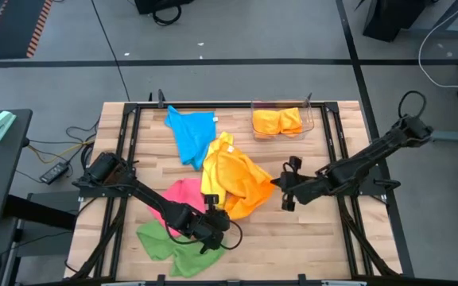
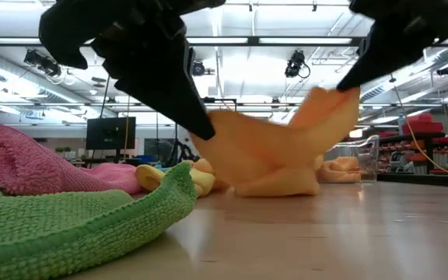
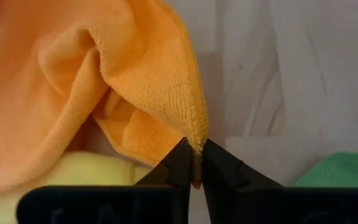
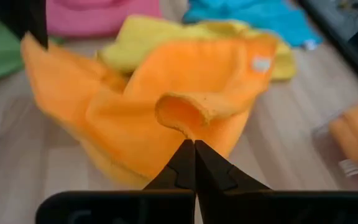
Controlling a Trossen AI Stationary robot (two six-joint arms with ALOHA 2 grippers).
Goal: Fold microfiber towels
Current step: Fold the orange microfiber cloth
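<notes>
Tabletop: orange towel stretched crosswise between both pinching hands.

high: overhead, straight down, whole table in frame
low: tabletop height, level across, green towel close in front
left wrist: close on orange towel corner
right wrist: close too
shared: orange towel in all four

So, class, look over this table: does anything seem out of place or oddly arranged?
Nothing is damaged or spilled. The orange towel is bunched, lifted by two corners: left gripper and right gripper each have jaws shut on it. The pink towel, green towel, yellow towel and blue towel lie crumpled and overlapping.
</notes>
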